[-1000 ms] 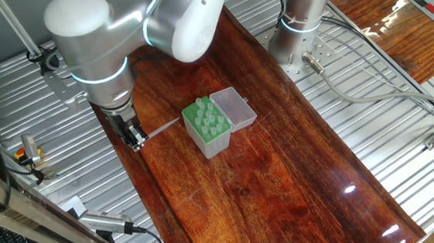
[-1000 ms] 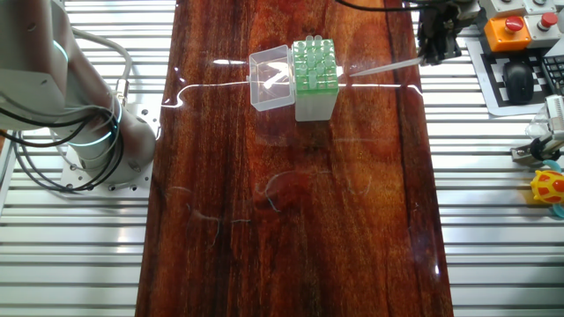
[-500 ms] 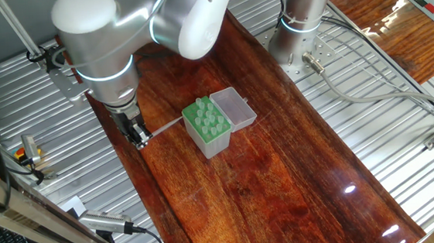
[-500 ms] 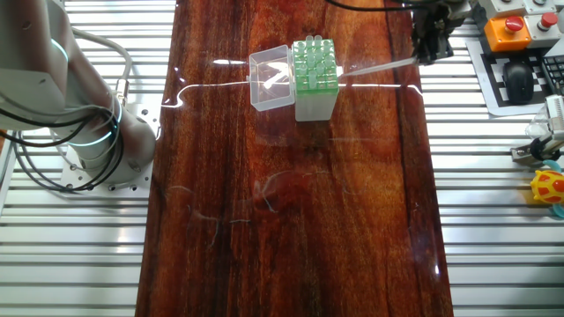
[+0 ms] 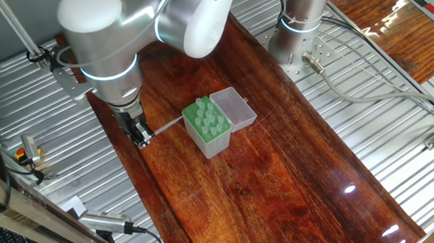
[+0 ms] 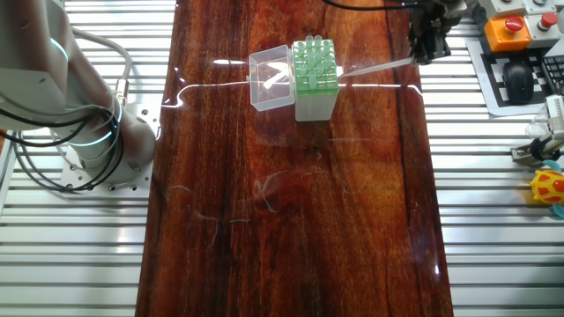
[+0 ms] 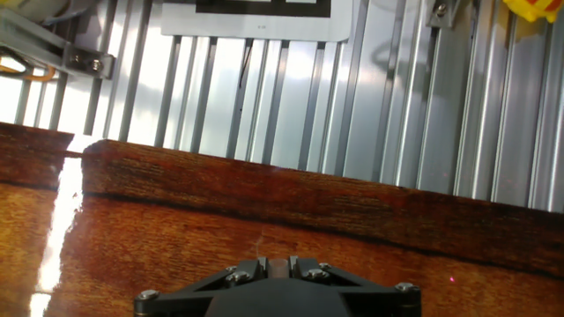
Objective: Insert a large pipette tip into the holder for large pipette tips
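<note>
The holder for large pipette tips [image 5: 206,127] [image 6: 315,77] is a small box with a green perforated top, standing on the dark wooden board with its clear lid [image 5: 234,109] [image 6: 270,77] folded open beside it. My gripper [image 5: 140,134] [image 6: 428,46] [image 7: 278,265] hovers near the board's edge, shut on the wide end of a large pipette tip [image 5: 165,126] [image 6: 377,68]. The tip lies almost level, and its thin end points at the holder and stops just short of it. In the hand view only its round end [image 7: 278,267] shows between the jaws.
The wooden board [image 5: 268,179] [image 6: 300,220] lies on a slatted metal table [image 5: 371,109]. The arm's base [image 5: 301,22] [image 6: 99,132] stands beside the board. A keyboard and mouse [image 6: 520,81], a red stop button [image 6: 506,26] and a yellow toy [image 6: 548,189] sit past the board's edge.
The gripper, still holding the tip, has shifted slightly toward the holder. The holder has stayed put.
</note>
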`<state>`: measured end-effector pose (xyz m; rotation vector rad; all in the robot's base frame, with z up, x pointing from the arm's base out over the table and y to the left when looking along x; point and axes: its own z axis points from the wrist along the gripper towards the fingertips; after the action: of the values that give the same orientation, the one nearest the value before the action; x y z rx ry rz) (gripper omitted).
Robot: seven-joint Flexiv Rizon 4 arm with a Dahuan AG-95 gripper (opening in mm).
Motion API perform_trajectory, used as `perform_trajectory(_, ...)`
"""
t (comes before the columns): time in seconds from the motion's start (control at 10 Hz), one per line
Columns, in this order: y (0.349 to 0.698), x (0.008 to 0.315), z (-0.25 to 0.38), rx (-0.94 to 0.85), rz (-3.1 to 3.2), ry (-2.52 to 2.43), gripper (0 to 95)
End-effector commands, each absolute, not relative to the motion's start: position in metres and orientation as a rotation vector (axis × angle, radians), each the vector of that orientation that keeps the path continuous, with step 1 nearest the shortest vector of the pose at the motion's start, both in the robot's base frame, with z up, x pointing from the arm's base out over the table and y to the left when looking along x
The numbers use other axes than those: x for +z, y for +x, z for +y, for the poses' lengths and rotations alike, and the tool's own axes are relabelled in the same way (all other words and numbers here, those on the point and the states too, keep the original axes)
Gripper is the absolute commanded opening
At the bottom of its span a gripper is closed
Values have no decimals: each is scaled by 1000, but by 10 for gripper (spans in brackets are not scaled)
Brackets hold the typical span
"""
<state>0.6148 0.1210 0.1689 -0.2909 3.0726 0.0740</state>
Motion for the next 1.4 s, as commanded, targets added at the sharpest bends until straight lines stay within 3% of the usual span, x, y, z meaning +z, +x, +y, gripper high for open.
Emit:
perform_trajectory(0.1, 613, 169, 120, 87, 3066, -302, 0)
perform_trajectory(1.4, 595, 170, 118, 84, 3016, -268, 0)
